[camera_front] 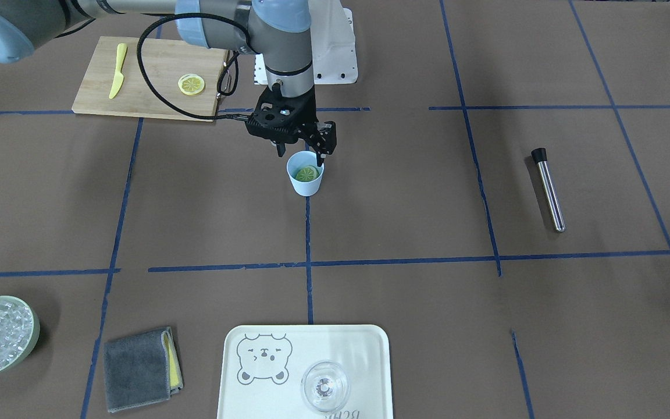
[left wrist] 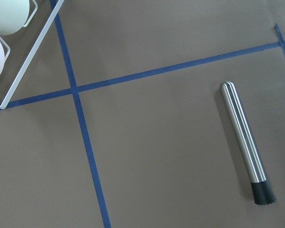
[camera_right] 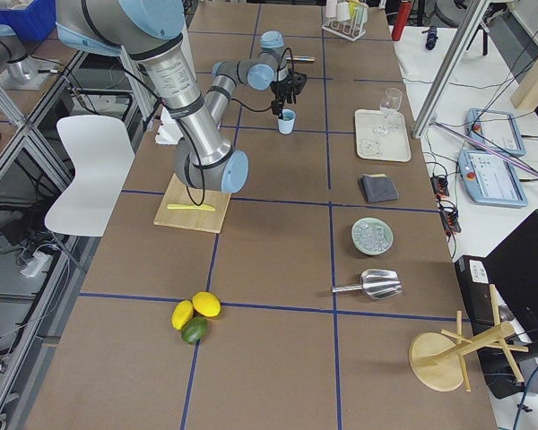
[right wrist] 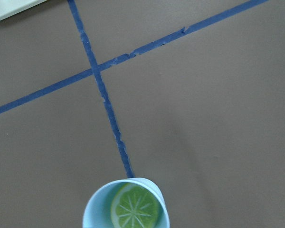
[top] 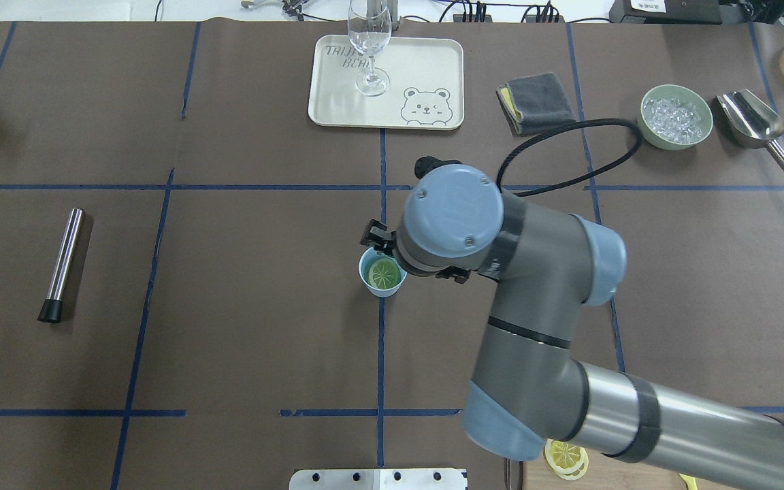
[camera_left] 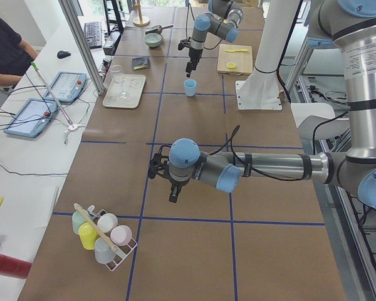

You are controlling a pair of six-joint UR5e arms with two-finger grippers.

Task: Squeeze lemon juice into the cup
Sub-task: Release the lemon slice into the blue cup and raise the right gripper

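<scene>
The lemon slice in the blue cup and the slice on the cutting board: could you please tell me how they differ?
The slice in the cup sits inside the light-blue cup, under the right gripper; the slice on the board lies flat on the wooden cutting board. The slice in the cup looks greenish; the slice on the board is bright yellow. Both are thin and round, with visible segments.
</scene>
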